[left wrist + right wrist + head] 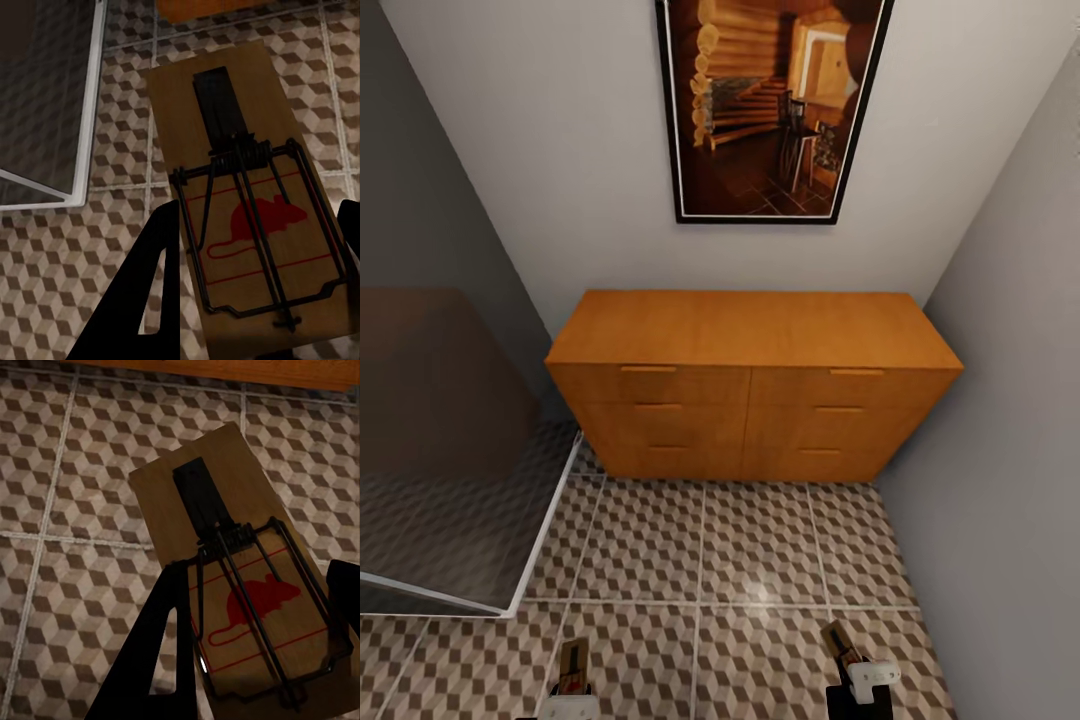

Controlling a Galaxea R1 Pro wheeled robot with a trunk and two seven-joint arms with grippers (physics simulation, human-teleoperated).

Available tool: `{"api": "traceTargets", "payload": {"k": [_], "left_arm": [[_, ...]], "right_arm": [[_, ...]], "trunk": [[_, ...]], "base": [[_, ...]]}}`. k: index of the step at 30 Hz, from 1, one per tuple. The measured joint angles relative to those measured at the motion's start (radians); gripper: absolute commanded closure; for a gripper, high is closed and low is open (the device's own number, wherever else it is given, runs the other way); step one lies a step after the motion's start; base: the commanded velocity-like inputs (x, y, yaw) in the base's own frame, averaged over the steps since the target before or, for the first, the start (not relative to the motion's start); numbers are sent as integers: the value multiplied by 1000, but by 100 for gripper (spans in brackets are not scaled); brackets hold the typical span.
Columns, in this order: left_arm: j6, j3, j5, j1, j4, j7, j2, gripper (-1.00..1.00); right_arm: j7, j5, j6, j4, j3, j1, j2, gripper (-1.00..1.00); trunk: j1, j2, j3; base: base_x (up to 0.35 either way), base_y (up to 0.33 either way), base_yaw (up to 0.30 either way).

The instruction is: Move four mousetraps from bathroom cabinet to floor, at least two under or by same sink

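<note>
- a wide, low orange-brown wooden cabinet (755,385) with two columns of drawers and slab wooden handles stands against the pale back wall, all its drawers pushed in.
- above it hangs a black-framed picture (770,105) of a log-cabin interior.
- the bathroom floor (750,560) of large square tiles printed with brown, beige and white cubes runs from the cabinet's foot toward the camera.
- at the head view's left a white-framed glass panel (450,470) stands on those tiles.
- the left gripper (255,247) has its dark fingers (154,292) closed against the long edges of a flat tan wooden mousetrap (251,195) with black wire spring bars and a red mouse print; the trap is held above the tiles, its far end pointing toward the cabinet.
- the right gripper (251,619) clamps a second tan wooden mousetrap (232,577) of the same kind between its fingers (157,652), also over the tiled floor, with the cabinet's base just beyond it.
- in the head view both traps poke up at the bottom edge, the left one (572,668) and the right one (840,645) well apart.
</note>
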Motion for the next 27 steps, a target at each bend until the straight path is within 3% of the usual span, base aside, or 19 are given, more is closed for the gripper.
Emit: {"api": "traceTargets", "payload": {"k": [27], "left_arm": [[0,0,0,0,0,-1,-1,100]], "right_arm": [[-1,0,-3,0,0,0,1,100]], "trunk": [[0,0,44]], "base": [[0,0,-67]]}}
